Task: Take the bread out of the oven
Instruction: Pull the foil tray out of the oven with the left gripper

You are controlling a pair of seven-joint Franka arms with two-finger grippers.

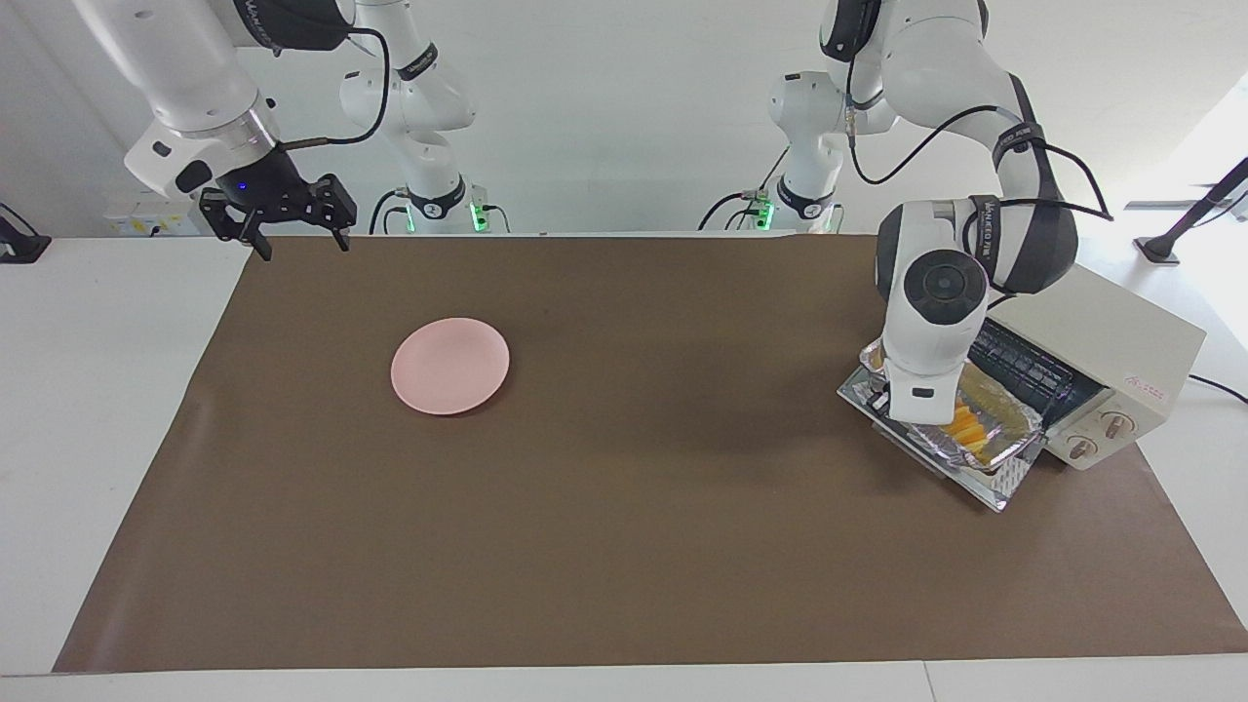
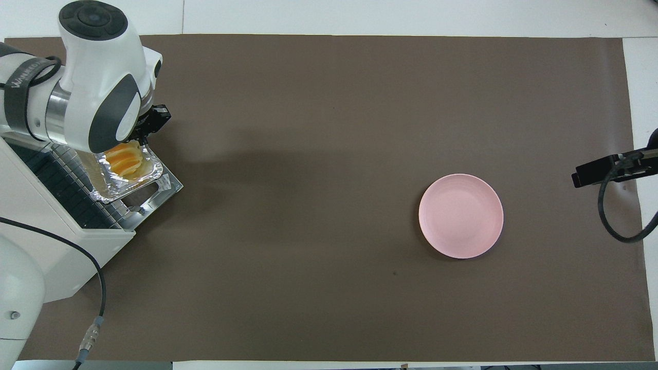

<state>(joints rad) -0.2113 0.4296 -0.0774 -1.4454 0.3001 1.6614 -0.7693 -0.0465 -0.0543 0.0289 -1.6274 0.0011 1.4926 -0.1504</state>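
Note:
The cream-white oven (image 1: 1121,336) (image 2: 46,241) stands at the left arm's end of the table with its glass door (image 1: 1006,480) (image 2: 163,189) dropped open. A crinkled foil tray (image 1: 980,450) (image 2: 109,191) sits out over that door, and the yellow-orange ridged bread (image 1: 965,426) (image 2: 125,158) lies in it. My left gripper (image 2: 147,132) is shut on the tray's rim at the end away from the oven, mostly hidden under its white wrist. My right gripper (image 1: 303,249) hangs open and holds nothing, over the table edge at the right arm's end.
A round pink plate (image 1: 449,366) (image 2: 460,216) lies on the brown mat toward the right arm's end. The oven's wire rack (image 1: 1024,366) shows inside. A black power cable (image 2: 87,288) runs from the oven toward the table's end.

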